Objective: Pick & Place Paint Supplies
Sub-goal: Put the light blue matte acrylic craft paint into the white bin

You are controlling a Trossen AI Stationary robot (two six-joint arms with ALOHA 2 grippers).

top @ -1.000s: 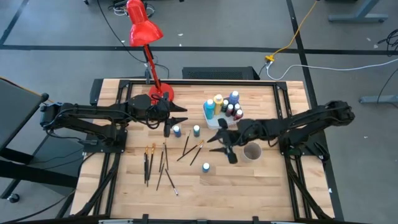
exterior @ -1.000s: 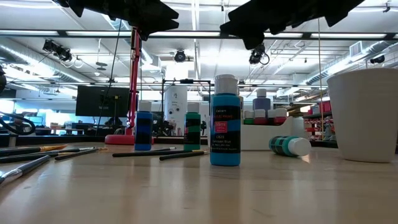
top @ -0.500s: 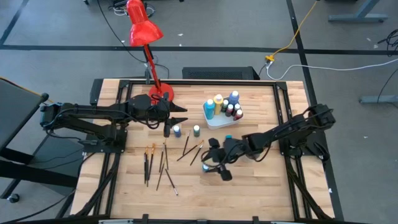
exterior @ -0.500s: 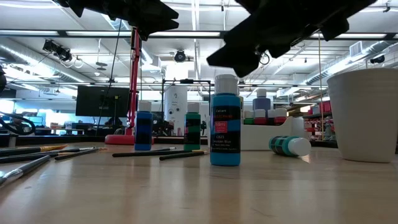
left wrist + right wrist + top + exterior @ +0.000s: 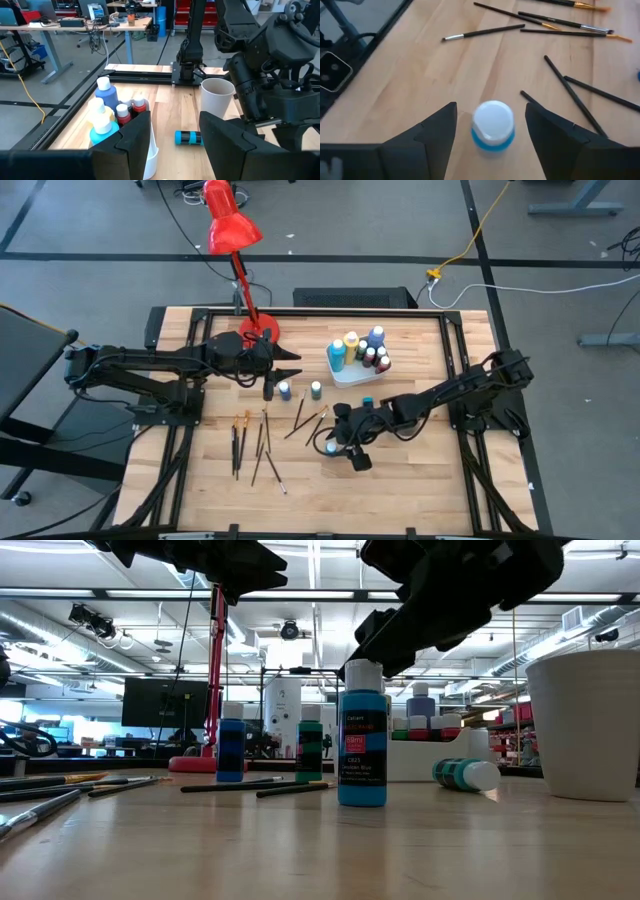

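One blue paint bottle (image 5: 492,125) stands upright between my right gripper's (image 5: 490,131) released jaws, untouched. I judge the pick is under way: lower, then clench. Farther off, my left gripper (image 5: 285,363) waits, jaws spread.

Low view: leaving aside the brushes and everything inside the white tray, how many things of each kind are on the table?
Standing paint bottles: 3
Lying paint bottle: 1
White cup: 1
Red lamp: 1
Total: 6
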